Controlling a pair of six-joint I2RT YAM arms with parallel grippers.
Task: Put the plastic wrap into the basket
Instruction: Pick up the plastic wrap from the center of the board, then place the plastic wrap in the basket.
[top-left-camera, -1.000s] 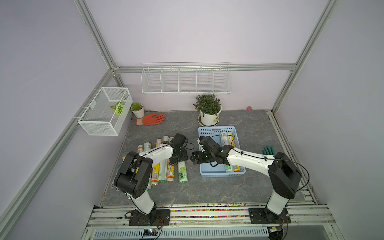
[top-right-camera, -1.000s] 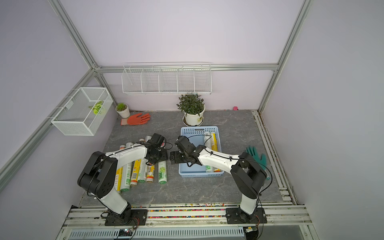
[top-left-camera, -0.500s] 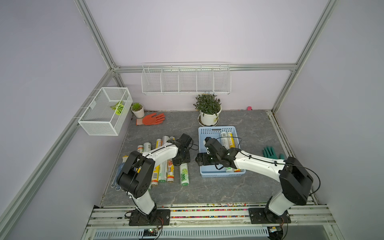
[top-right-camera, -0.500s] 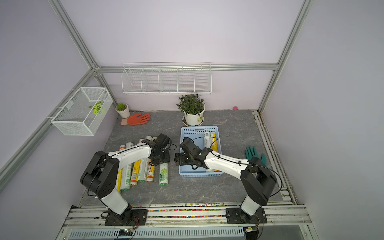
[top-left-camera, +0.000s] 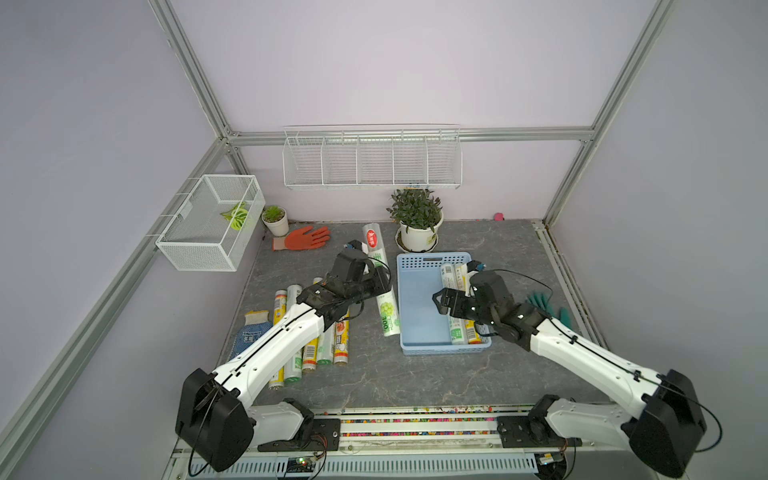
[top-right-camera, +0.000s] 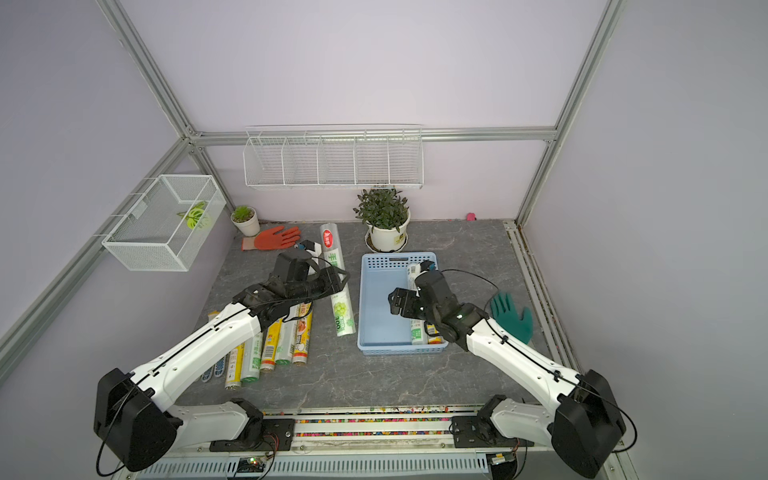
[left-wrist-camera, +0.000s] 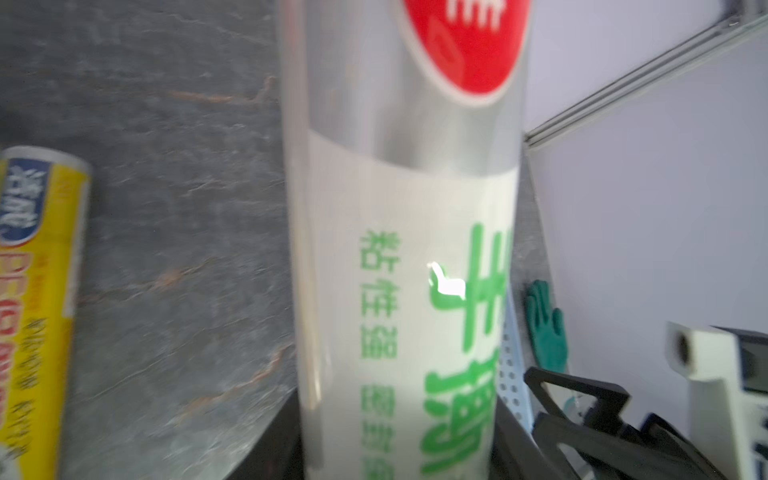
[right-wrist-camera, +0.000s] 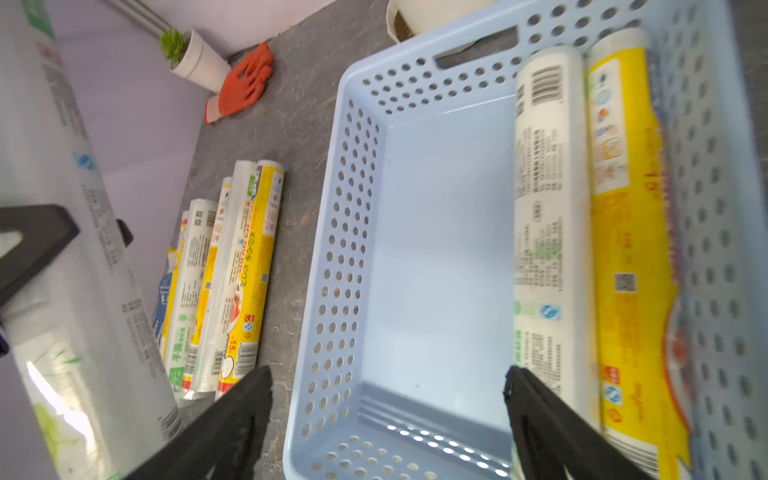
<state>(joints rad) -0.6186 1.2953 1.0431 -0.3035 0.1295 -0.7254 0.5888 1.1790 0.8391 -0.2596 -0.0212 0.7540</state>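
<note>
Left gripper (top-left-camera: 381, 286) is clamped on a white-green roll of plastic wrap (top-left-camera: 375, 249). It looks lifted off the table, held just beside the basket (top-left-camera: 401, 320) on its left-arm side and parallel to that wall, not yet over the rim. Right gripper (top-left-camera: 440, 302) hovers spread wide and empty over the basket's bare floor. Done: two rolls (right-wrist-camera: 548, 208) inside, against the basket's opposite long wall. Left: the held one plus a row of at least five rolls (top-right-camera: 270, 345) on the table further out from the basket, same side. Left arm hides part of the row. Roughly a quarter done.
</note>
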